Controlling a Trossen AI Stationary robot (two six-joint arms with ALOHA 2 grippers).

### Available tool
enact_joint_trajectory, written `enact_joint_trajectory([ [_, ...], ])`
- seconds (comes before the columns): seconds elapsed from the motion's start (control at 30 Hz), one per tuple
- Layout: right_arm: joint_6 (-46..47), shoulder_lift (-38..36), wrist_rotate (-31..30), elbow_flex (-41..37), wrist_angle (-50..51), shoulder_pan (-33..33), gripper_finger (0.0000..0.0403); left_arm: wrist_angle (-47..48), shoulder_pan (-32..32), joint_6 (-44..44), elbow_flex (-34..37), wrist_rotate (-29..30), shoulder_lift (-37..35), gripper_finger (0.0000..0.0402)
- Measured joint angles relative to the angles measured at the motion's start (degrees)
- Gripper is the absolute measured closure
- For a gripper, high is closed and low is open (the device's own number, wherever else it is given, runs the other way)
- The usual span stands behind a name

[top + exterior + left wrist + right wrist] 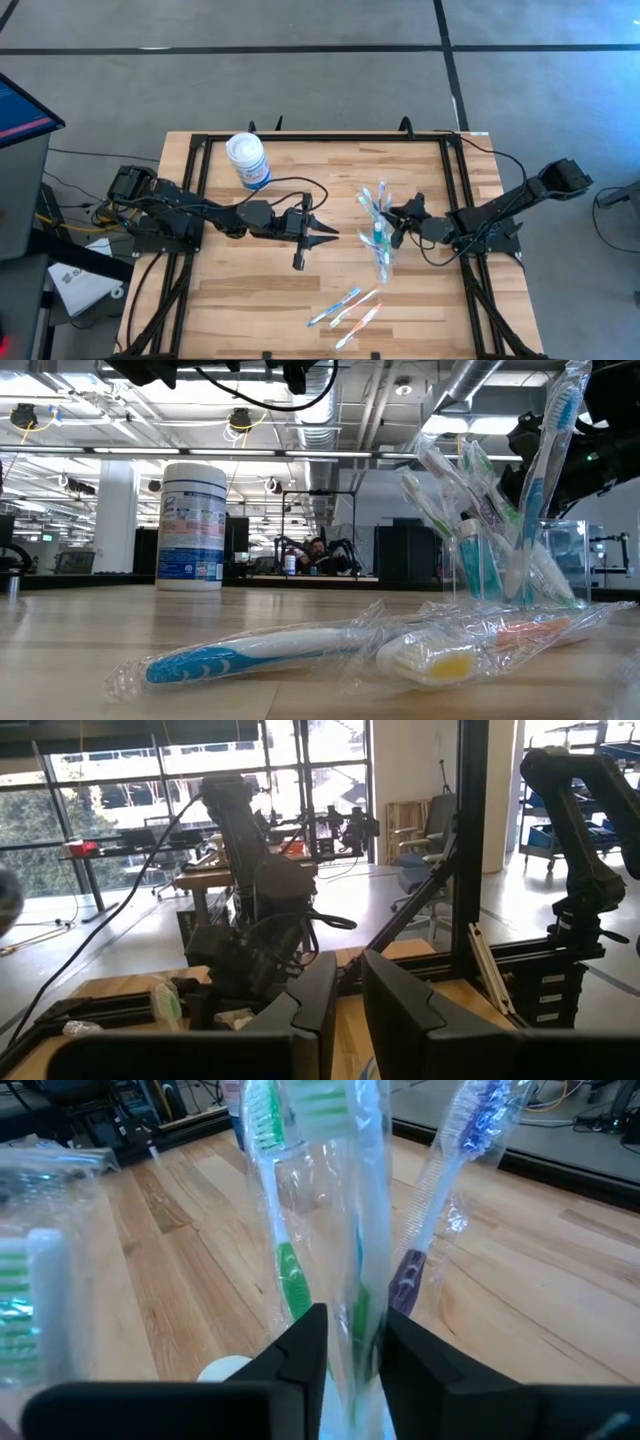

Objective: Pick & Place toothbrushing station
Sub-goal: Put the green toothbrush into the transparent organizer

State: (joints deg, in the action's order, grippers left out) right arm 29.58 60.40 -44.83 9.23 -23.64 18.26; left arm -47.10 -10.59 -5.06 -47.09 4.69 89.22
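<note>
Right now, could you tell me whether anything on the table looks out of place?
Three wrapped toothbrushes lie loose near the table's front edge, away from the clear cup that holds the others upright. Nothing looks spilled or damaged.
</note>
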Motion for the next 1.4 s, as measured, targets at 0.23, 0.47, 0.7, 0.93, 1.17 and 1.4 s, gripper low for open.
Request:
enact_joint_trajectory([
  [0.23,-2.29,-2.39,0.31,0.00,-0.03,0.04,0.0303,0.12,0.00,-0.01,0.00,0.03,0.01,0.0357],
  [0.47,-5.84,-6.04,1.24,0.00,0.04,0.04,0.0301,0.25,0.00,0.00,0.00,0.07,0.01,0.0357],
  [0.7,-7.69,-9.78,0.98,0.02,1.30,-0.56,0.0303,0.44,0.00,-0.02,0.00,0.29,0.01,0.0357],
  [0.93,-7.69,-11.46,1.00,0.02,3.06,-0.85,0.0353,0.69,0.00,-0.01,0.00,0.26,0.01,0.0357],
  [1.17,-7.68,-11.23,1.04,0.02,4.07,-0.67,0.0386,0.83,0.00,-0.01,0.00,0.26,0.01,0.0357],
  [1.4,-7.21,-11.35,1.49,0.02,4.35,-0.68,0.0386,1.01,0.00,0.00,0.00,0.24,0.01,0.0357],
])
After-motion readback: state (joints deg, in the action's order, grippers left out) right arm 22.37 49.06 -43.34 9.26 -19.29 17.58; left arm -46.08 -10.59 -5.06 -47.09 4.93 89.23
